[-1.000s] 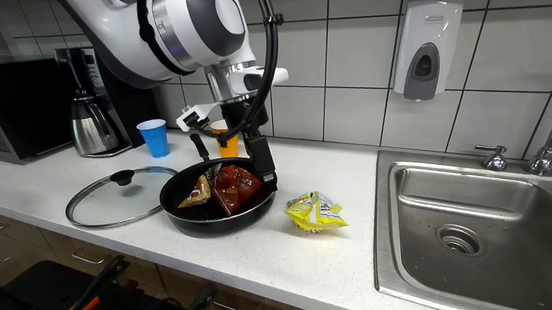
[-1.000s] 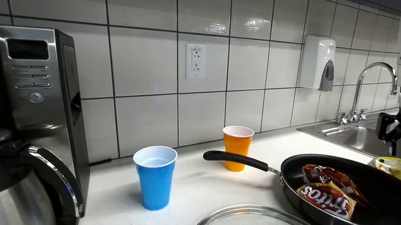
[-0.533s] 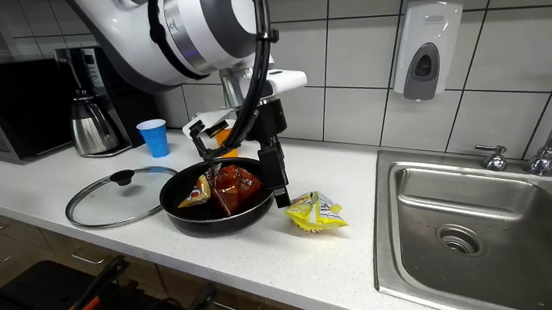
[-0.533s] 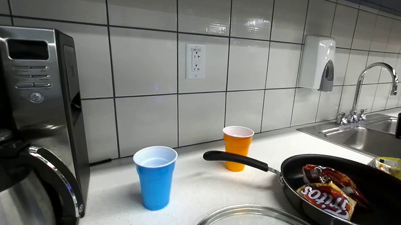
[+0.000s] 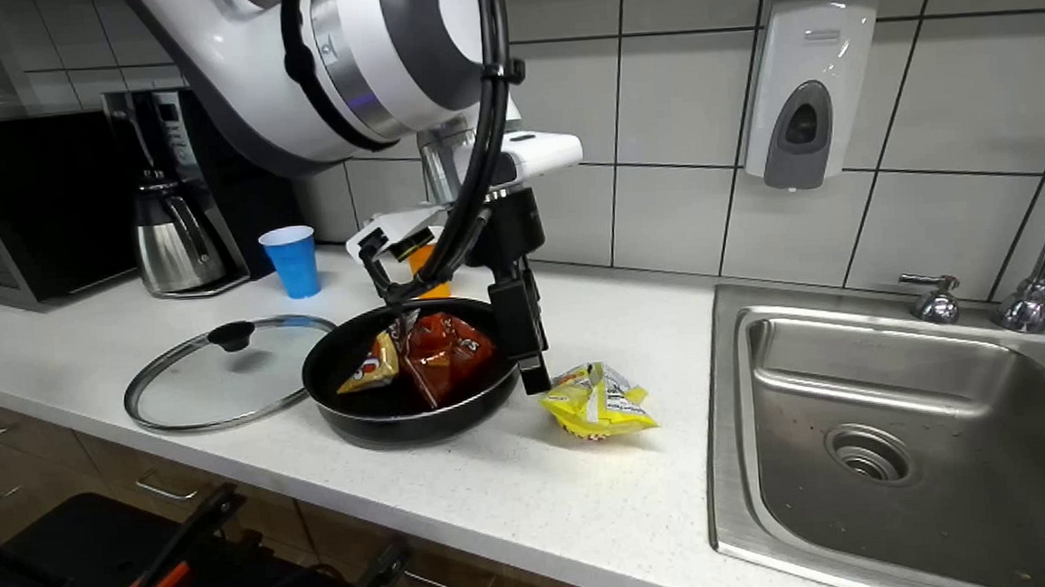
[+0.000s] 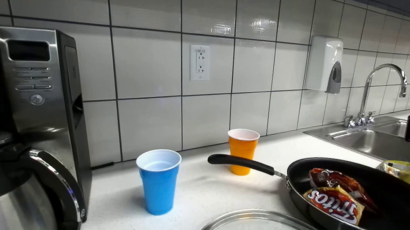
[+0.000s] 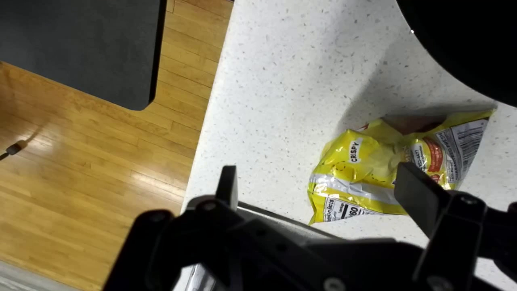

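In an exterior view you look down from well back, across the counter [image 5: 591,516] to the tiled wall [image 5: 674,94]. In an exterior view set low and near the coffee maker [image 6: 38,112], you face along that wall toward the sink [image 6: 366,141]. Both share the pan [image 6: 406,195]. Your wrist view looks down, close above the yellow bag [image 7: 363,169], which both exterior views also catch.

My hand [image 7: 321,188], jaws apart, is positioned above the counter [image 7: 278,101], on which the yellow packet [image 7: 367,173] marked "CRISPY" lies crumpled.
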`<action>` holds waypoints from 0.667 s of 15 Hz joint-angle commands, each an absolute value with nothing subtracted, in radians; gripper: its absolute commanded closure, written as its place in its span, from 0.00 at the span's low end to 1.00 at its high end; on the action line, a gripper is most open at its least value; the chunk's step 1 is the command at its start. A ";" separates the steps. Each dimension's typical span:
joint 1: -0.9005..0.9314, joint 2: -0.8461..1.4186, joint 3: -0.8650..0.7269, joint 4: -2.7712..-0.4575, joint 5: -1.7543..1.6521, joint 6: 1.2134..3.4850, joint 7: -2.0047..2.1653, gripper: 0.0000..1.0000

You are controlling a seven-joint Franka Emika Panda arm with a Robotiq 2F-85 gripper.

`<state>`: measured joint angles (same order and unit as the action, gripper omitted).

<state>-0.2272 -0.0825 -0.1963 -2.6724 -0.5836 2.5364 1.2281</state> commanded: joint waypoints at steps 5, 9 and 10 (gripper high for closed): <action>-0.247 -0.074 -0.185 -2.687 -0.677 2.620 1.320 0.00; -0.252 -0.054 -0.195 -2.688 -0.795 2.704 1.432 0.00; -0.250 -0.053 -0.196 -2.689 -0.815 2.696 1.442 0.00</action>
